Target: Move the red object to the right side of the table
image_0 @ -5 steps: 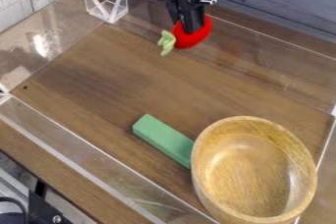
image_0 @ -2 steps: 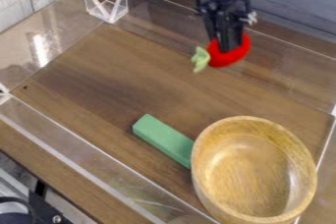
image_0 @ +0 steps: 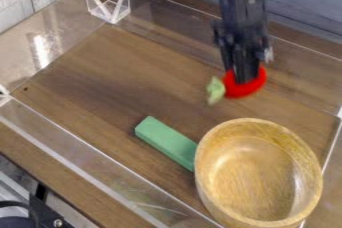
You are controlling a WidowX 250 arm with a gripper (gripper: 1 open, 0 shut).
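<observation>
- The arm (image_0: 238, 2) reached down steeply from the top edge.
- The gripper (image_0: 243, 69) pointed downward, its dark fingers narrowly set (clamped on the red object (image_0: 245, 82)).

red object (image_0: 246, 84): matte red, green stem | block (image_0: 166, 140): green | bowl (image_0: 261, 182): light wood grain | table (image_0: 120, 82): dark brown wood-grain

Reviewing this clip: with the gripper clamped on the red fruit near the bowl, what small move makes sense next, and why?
Probably lower a little and open. The gripper is shut on the red object, already over the right part of the table, just beyond the wooden bowl. Whether it touches the wood yet I cannot tell.
</observation>
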